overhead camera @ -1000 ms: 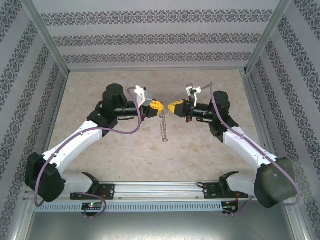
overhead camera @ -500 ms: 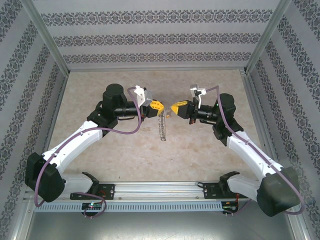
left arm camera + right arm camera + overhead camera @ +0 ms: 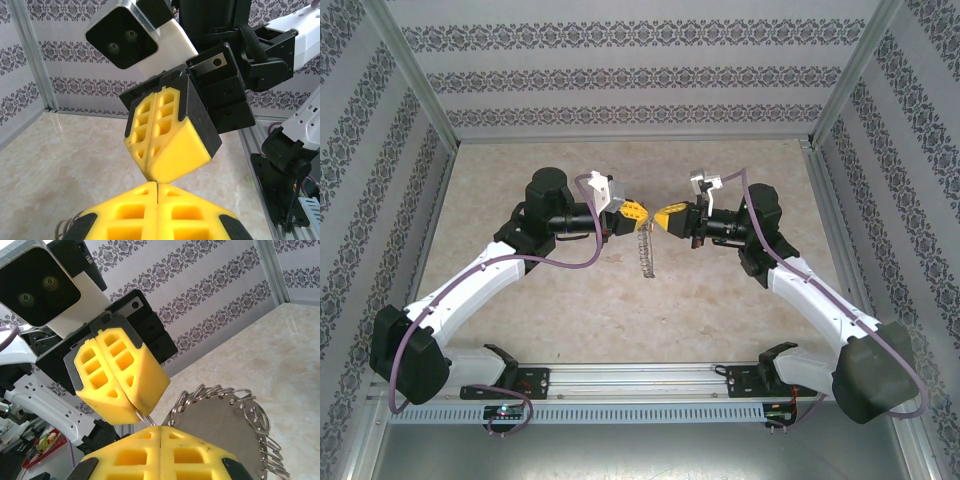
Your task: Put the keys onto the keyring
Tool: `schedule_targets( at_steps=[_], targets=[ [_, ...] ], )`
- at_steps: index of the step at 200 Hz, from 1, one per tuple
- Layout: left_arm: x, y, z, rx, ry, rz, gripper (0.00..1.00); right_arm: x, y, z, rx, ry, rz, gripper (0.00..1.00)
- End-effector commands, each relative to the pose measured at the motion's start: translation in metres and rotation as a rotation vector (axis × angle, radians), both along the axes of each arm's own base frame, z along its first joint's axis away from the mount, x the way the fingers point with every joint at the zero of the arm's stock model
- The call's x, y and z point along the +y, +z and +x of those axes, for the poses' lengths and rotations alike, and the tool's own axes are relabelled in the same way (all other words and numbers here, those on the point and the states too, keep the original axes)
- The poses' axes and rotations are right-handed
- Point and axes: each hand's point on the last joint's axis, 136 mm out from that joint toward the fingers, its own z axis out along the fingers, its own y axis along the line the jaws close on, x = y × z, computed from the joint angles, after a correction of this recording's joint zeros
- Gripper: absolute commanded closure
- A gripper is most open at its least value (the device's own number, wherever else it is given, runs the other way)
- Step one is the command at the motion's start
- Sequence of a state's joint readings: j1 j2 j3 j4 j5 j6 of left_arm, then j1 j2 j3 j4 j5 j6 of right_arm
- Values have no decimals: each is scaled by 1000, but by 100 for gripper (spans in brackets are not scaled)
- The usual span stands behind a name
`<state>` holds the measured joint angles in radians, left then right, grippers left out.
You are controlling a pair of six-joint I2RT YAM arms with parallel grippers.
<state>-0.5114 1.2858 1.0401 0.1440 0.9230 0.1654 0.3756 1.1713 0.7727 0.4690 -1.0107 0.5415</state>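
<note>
Right claw (image 3: 665, 217) swung out, then back toward left claw (image 3: 638, 213).

Grey damask-striped wallpaper covers 3 walls (image 3: 620, 70), framed by silvery metal posts (image 3: 415, 80); the pale beige marbled worktop (image 3: 570, 310) gleams under even light.

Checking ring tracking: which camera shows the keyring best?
Right wrist: the keyring faces the camera, with its fringe of small loops visible. Top external shows it edge-on, as a thin hanging strip. Left wrist catches a few wires at its bottom-left corner.
</note>
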Motion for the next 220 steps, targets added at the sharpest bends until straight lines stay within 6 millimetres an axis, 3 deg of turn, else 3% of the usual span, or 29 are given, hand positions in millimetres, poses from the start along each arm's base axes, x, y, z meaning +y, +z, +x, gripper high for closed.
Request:
schedule_targets(
  at_steps=[1, 33, 83, 161, 220],
  targets=[
    [-6, 26, -4, -80, -28, -46, 100, -6, 11, -2, -57, -14, 3, 100],
    [-4, 28, -5, -87, -21, -47, 100, -17, 0, 1, -29, -59, -8, 100],
    [-4, 27, -5, -83, -18, -47, 100, -19, 9, -3, -45, -49, 5, 100],
    [-5, 26, -3, -79, -20, -47, 100, -10, 33, -28, -113, 23, 34, 100],
    [-6, 27, -4, -79, -25, -48, 100, 1, 31, -17, -108, 31, 28, 100]
  ],
)
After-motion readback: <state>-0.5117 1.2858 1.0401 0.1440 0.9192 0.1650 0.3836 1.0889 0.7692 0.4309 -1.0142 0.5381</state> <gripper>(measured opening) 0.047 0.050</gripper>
